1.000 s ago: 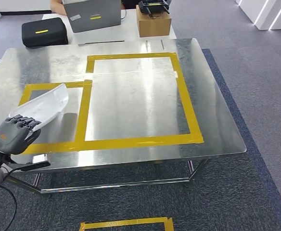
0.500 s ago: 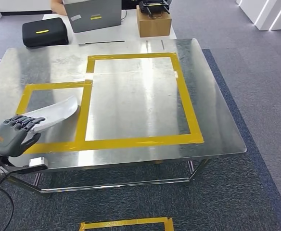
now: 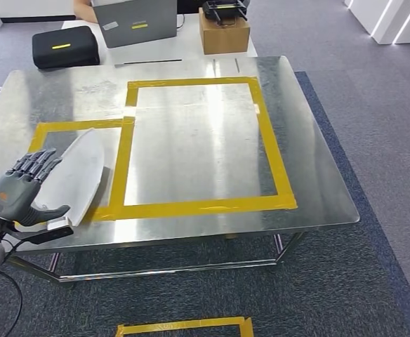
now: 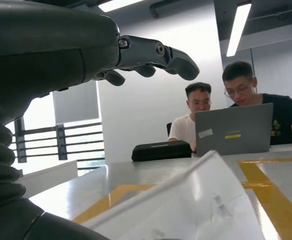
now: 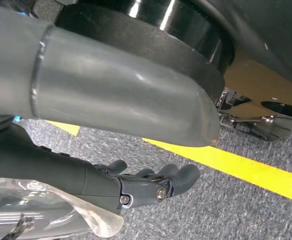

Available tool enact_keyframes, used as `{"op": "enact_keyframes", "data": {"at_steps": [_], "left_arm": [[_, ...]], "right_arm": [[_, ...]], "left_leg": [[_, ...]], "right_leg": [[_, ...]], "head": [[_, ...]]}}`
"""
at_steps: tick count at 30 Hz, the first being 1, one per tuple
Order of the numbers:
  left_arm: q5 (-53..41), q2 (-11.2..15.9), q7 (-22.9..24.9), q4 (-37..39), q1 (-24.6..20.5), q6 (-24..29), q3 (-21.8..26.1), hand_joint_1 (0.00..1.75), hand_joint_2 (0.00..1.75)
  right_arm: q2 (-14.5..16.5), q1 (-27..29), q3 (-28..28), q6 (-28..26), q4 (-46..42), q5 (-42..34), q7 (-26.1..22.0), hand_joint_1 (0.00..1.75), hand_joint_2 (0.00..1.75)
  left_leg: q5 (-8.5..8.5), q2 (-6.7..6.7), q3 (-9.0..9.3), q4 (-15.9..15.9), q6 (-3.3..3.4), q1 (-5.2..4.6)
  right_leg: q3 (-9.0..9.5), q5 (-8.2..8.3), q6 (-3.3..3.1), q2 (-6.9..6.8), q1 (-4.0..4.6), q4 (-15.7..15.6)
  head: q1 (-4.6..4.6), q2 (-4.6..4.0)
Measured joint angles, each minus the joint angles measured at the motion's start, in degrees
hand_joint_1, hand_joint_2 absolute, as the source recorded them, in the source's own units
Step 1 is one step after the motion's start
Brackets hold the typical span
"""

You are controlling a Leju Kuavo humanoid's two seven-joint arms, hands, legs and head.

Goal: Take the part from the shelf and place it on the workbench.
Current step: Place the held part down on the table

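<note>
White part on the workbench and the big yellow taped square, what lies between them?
In the head view, only a yellow tape strip and bare metal workbench separate the white part from the big taped square.

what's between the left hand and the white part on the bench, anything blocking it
Nothing visible. The white part sits tilted on the workbench inside the smaller yellow tape frame, and the left hand hovers right beside it with fingers spread, no object between them. Whether they touch is unclear.
</note>
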Motion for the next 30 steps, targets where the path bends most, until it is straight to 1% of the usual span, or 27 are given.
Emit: {"op": "enact_keyframes", "data": {"at_steps": [13, 21, 24, 27, 28, 29, 30], "left_arm": [[-0.9, -0.3, 1.14, 0.04, -0.12, -0.08, 0.07, 0.0, 0.0], [-1.04, -0.46, 1.76, 0.27, -0.2, -0.08, 0.46, 0.0, 0.0], [-1.02, -0.45, 1.76, 0.28, -0.2, -0.08, 0.53, 0.0, 0.0], [-1.01, -0.4, 1.76, 0.28, -0.2, -0.08, 0.62, 0.0, 0.0], [-1.01, -0.37, 1.76, 0.28, -0.21, -0.08, 0.69, 0.0, 0.0], [-1.01, -0.36, 1.76, 0.28, -0.24, -0.08, 0.76, 0.0, 0.0], [-1.01, -0.36, 1.76, 0.28, -0.3, -0.08, 0.82, 0.0, 0.0]], "right_arm": [[0.01, 0.0, 0.0, 0.0, 0.0, -0.07, 0.0, 0.0, 0.0], [0.02, -0.01, 0.0, 0.0, 0.0, -0.12, 0.07, 0.0, 0.0], [0.02, -0.01, 0.0, 0.0, 0.0, -0.12, 0.07, 0.0, 0.0], [0.02, -0.02, 0.0, 0.0, 0.0, -0.12, 0.07, 0.0, 0.0], [0.02, -0.04, 0.0, 0.0, 0.0, -0.12, 0.07, 0.0, 0.0], [0.01, -0.06, 0.0, 0.0, 0.0, -0.12, 0.07, 0.0, 0.0], [0.01, -0.09, 0.0, 0.0, 0.0, -0.12, 0.07, 0.0, 0.0]], "left_leg": [[0.0, 0.0, 0.0, 0.01, 0.0, -0.01], [-0.1, 0.0, 0.0, 0.09, 0.15, -0.27], [-0.25, 0.0, -0.01, 0.24, 0.42, -0.49], [-0.19, -0.01, -0.03, 0.44, 0.98, -0.68], [0.02, 0.01, 0.04, 0.19, 1.3, -0.6], [0.26, 0.05, 0.12, -0.16, 1.62, -0.49], [0.53, 0.09, 0.15, -0.53, 1.98, -0.37]], "right_leg": [[0.0, 0.01, 0.01, 0.0, -0.01, -0.01], [0.01, 0.07, 0.19, -0.01, -0.3, -0.05], [0.05, 0.05, 0.48, -0.01, -0.52, -0.07], [0.24, 0.25, 1.1, -0.03, -0.69, -0.17], [0.27, 0.22, 1.35, -0.01, -0.72, -0.2], [0.04, -0.27, 1.49, 0.1, -0.72, 0.12], [-0.56, -1.38, 1.56, 0.27, -0.69, 1.32]], "head": [[0.0, 0.0], [0.0, 0.0], [-0.01, 0.0], [-0.02, 0.0], [-0.02, 0.0], [0.01, 0.0], [0.04, 0.0]]}}
